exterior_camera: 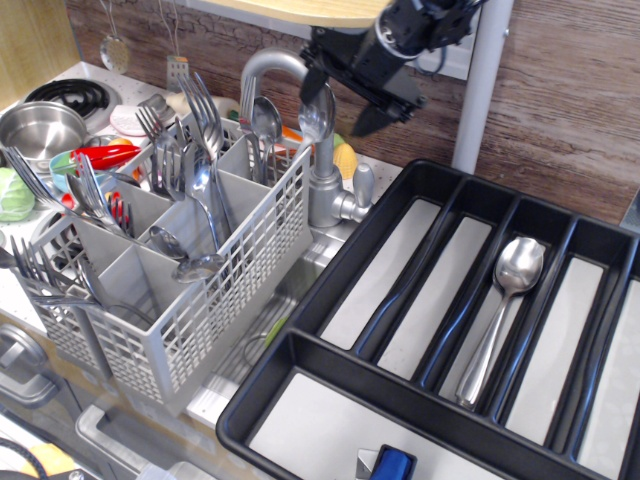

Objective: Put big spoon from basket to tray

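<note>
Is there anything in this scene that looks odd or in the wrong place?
One thing: a small blue object lies in the tray's crosswise compartment, where cutlery belongs. I cannot tell what it is. Otherwise nothing stands out: a spoon lies straight in one long slot, and the basket stands upright.
</note>
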{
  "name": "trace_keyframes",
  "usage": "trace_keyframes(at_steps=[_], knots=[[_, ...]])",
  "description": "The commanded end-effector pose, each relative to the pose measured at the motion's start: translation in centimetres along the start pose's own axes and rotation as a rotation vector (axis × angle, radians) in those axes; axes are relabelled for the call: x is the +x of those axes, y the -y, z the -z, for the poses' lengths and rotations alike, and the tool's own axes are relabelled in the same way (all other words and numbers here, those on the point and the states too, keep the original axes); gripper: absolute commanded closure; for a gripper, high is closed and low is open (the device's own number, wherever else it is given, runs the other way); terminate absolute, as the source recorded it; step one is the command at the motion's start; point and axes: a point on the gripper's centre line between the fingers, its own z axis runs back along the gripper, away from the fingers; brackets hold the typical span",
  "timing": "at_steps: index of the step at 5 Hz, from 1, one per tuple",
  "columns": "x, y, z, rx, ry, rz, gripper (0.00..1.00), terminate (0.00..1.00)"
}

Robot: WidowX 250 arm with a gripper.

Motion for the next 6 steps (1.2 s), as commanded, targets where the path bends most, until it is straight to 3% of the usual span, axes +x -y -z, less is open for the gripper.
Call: trace_keyframes(at_steps=[1, 3, 4, 5, 6], knots=[[1.4, -0.8, 0.1, 0.033, 0.121, -0.091, 0.00, 0.00], [1.2, -1.5, 1.8, 0.011, 0.166, -0.163, 0.00, 0.00], [1.2, -1.2, 2.0, 0.001, 0.166, -0.178, 1.00, 0.00], [1.0, -1.2, 2.1, -0.008, 0.173, -0.186, 1.00, 0.00], [0.3, -2.5, 0.6, 0.032, 0.168, -0.199, 1.00, 0.00]])
